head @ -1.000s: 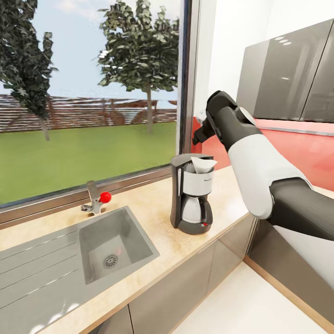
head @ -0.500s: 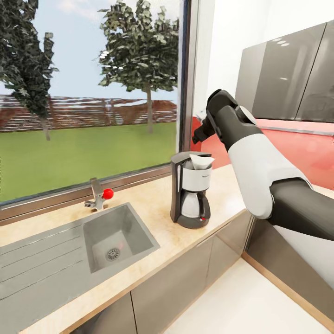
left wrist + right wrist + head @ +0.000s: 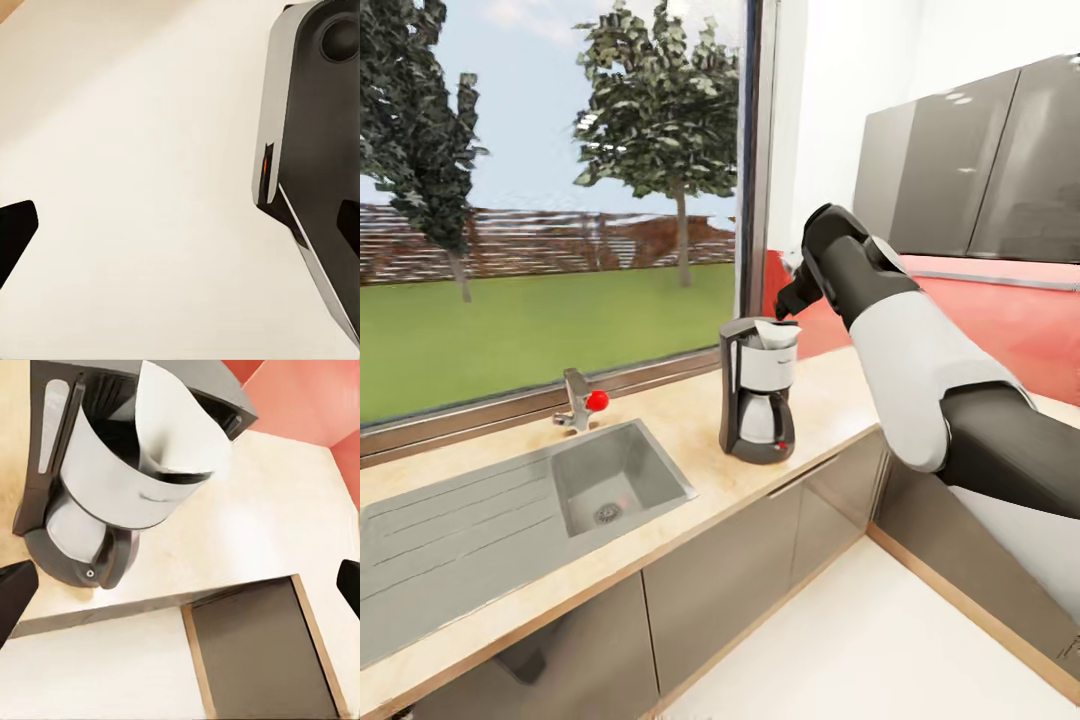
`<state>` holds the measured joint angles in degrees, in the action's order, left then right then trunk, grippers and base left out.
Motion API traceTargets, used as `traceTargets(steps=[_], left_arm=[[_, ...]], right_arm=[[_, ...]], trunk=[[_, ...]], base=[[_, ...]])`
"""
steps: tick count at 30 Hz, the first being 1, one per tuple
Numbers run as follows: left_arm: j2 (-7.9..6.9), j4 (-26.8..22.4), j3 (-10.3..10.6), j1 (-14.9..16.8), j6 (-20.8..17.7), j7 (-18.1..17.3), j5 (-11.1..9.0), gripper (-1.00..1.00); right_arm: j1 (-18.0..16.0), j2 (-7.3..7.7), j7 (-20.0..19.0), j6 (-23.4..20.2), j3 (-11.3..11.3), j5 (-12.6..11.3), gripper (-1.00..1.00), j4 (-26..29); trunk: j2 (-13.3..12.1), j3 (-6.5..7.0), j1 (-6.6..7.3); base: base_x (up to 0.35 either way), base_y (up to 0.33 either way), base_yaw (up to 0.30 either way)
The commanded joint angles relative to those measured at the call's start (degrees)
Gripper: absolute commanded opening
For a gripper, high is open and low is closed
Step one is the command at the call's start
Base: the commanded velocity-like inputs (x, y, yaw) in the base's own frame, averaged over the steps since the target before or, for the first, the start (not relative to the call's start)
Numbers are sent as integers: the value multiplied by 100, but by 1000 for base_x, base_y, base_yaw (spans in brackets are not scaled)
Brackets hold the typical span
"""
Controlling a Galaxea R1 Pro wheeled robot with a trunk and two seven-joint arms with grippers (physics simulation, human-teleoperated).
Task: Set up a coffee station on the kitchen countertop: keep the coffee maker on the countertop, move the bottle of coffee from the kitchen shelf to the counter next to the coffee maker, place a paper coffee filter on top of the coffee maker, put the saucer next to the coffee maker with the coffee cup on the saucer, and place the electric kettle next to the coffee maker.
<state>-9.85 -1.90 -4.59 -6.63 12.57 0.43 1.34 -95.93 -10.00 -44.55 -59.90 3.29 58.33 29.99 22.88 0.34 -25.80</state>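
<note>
1. The coffee maker (image 3: 757,390) stands upright on the table (image 3: 680,440), near its front edge and to the right of the sink (image 3: 615,480). A white paper coffee filter (image 3: 775,333) sits in its top, seen from above in the right wrist view (image 3: 176,427) as a cone tucked into the basket.
2. By that layout the filter step looks done, and the coffee maker is where it belongs. The bottle of coffee, saucer, cup and kettle are not beside the machine, so those steps look open.
3. The right arm (image 3: 905,350) is raised above and just right of the coffee maker. Its jaws are spread wide and hold nothing, their dark tips showing at opposite edges of the right wrist view.
4. The left jaws are likewise spread and empty, hanging over pale floor beside the robot's dark base (image 3: 315,150).
5. The step in hand reads as leaving the coffee maker to fetch the next item. That calls for drawing the right arm clear of the filter without brushing it, then turning the base toward the kitchen shelf to look for the bottle.
</note>
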Motion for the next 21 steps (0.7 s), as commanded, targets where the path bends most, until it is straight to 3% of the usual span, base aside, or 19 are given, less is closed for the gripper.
traceTargets(steps=[1,3,5,8,12,13,16,18,21], left_arm=[[1,-10,-42,-5,8,-2,15,100],[1,-11,-44,-5,8,-5,15,100],[-3,-12,-48,-5,8,-6,15,100],[-8,-12,-50,-5,8,-7,17,100],[-1,-12,-48,-5,13,-7,29,100],[-1,-12,-49,-5,14,-7,29,100],[-6,-18,-49,-5,18,-7,32,100],[-2,-20,-46,-5,22,-13,35,100],[3,-25,-43,-4,25,-15,45,100]], right_arm=[[0,0,-59,-10,8,62,100,-82],[2,20,-61,-10,6,59,100,-301],[3,227,-62,-10,5,57,100,-610],[13,646,-60,-10,5,56,100,-1326],[165,1323,-61,-10,7,56,100,-2416],[208,1404,-61,-10,7,54,100,-2505],[687,1854,-68,-10,5,37,100,-2759],[1268,2067,-70,-7,5,26,100,-2820],[1970,2129,-71,14,3,16,100,-2834]], trunk=[[4,-1,1],[4,-1,1],[4,-1,1],[4,-1,1],[4,-1,1],[4,-1,1],[4,-1,1],[4,-1,1],[4,-1,1]], base=[[-275,-160,0],[-242,-150,0],[-124,-78,0],[-42,-27,0],[-9,-6,0],[-3,-2,0],[-1,-1,0],[0,0,0],[0,0,0]])
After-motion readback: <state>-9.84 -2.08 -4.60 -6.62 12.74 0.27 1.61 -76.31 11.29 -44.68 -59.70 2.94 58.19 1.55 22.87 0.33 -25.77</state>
